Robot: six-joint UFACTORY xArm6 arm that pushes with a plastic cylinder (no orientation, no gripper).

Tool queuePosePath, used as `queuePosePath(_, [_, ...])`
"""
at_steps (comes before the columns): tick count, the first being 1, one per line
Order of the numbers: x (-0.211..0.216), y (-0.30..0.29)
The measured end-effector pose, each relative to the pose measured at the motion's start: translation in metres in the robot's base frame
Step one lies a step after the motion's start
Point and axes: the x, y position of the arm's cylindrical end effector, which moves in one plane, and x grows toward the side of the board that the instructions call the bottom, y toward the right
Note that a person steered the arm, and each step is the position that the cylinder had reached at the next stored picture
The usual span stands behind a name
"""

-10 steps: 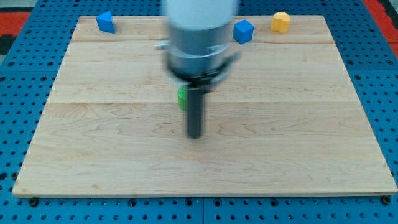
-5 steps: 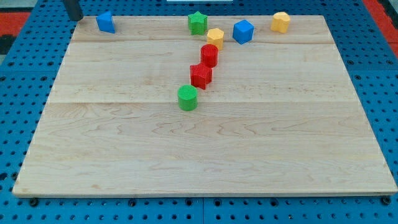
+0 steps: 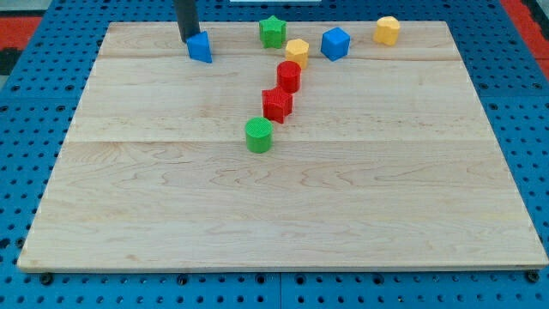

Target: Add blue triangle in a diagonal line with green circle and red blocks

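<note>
Rod tip [image 3: 188, 39] at the view's top left, pressed against the upper-left side of the blue triangle [image 3: 200, 48] near the far edge of the wooden board [image 3: 129, 215]. No pincer on this arm: nothing that opens or closes, nothing held, only contact by pushing. Further right, well apart from the triangle, a slanted row: green circle [image 3: 258, 136] lowest, red star-like block [image 3: 277, 104] just above it, red cylinder [image 3: 289, 76] above that, with a yellow block [image 3: 298, 52] touching or nearly touching the cylinder's top. Green star [image 3: 273, 32] at the top edge, then blue cube [image 3: 335, 43] and a second yellow block [image 3: 387, 30] toward the view's top right.

Step in hand, by the look of it: shoving the triangle away from the board's edge toward the line. Next move likely a long push down and rightward, aimed at the free spot below and left of the green circle, with care not to nudge the circle out of the row.
</note>
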Motion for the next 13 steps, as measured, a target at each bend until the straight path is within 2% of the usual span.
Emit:
queuePosePath(1, [0.062, -0.002])
queuePosePath(2, [0.048, -0.036])
queuePosePath(3, [0.000, -0.047])
queuePosePath(4, [-0.022, 0.001])
queuePosePath(5, [0.022, 0.044])
queuePosePath(7, [0.149, 0.055])
queuePosePath(8, [0.186, 0.061])
queuePosePath(10, [0.171, 0.002])
queuePosePath(11, [0.171, -0.060])
queuePosePath(12, [0.187, -0.069])
queuePosePath(13, [0.187, 0.006])
